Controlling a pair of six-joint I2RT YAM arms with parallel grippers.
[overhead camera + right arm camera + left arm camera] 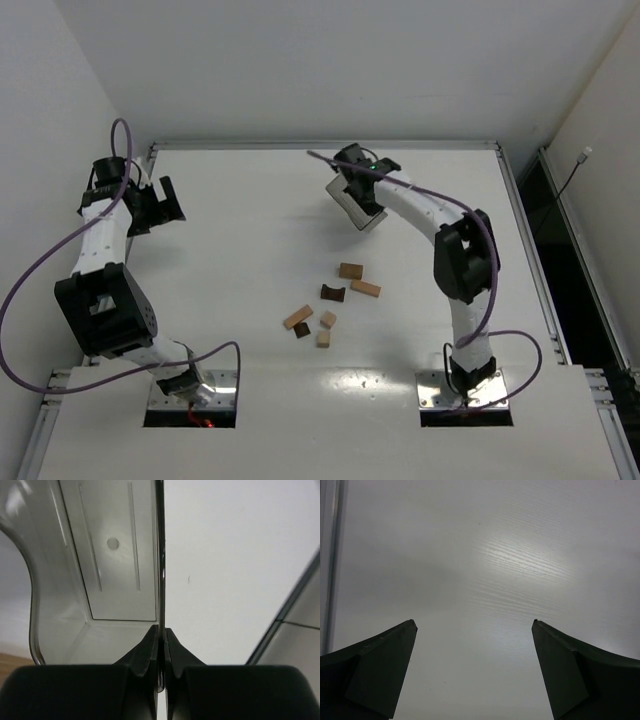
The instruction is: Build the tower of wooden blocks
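Seven wood blocks [333,293] lie loose on the white table [240,250], midway across and nearer the near edge. They are light tan cubes and short bars with two dark brown pieces among them, one of them notched. None is stacked on another.

The right gripper [160,631] is at the far middle of the table. Its fingers are pressed together on the thin side wall of a translucent grey plastic bin [362,212], which is tilted.

The left gripper [158,205] is at the far left, well apart from the blocks. Its fingers are spread wide over bare tabletop and hold nothing.
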